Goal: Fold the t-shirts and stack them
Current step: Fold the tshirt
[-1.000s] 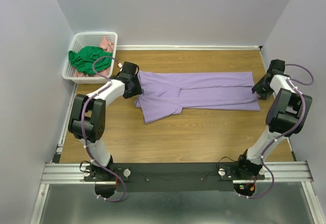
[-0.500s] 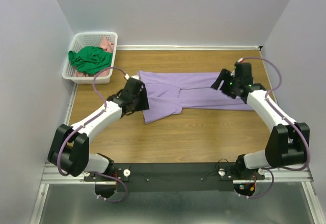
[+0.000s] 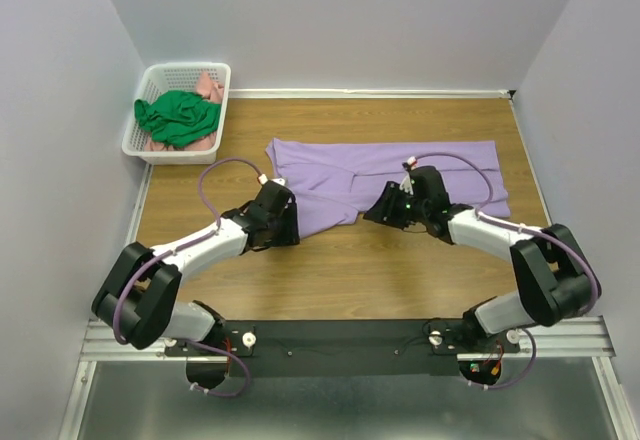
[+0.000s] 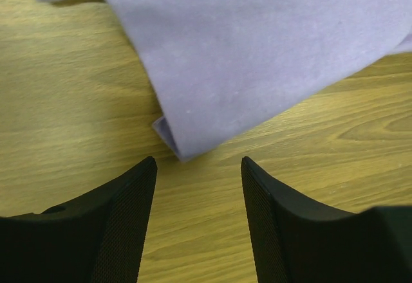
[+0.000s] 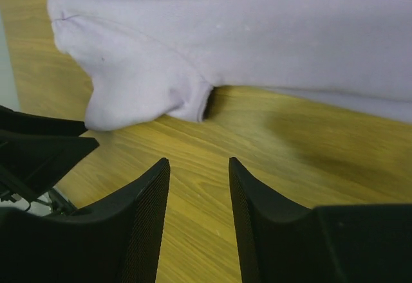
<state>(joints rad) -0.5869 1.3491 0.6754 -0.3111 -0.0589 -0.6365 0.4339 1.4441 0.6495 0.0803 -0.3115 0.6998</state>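
Note:
A purple t-shirt (image 3: 400,165) lies flat across the wooden table (image 3: 340,265), with one sleeve flap pointing toward the near edge on its left part. My left gripper (image 3: 288,228) is open and empty at that flap's near corner; in the left wrist view the corner (image 4: 177,148) lies just ahead of the gripper (image 4: 198,162). My right gripper (image 3: 374,214) is open and empty by the shirt's near edge, right of the flap. The right wrist view shows the sleeve (image 5: 141,83) ahead of the gripper (image 5: 198,162), which is over bare wood.
A white basket (image 3: 145,150) stands at the back left corner, holding a green shirt (image 3: 178,117) and a pink one (image 3: 208,87). Grey walls close off three sides of the table. Bare wood lies between the shirt and the arm bases.
My left gripper moved from the shirt's left end toward the near edge, to the sleeve corner. My right gripper swung from the shirt's right end to its middle near edge.

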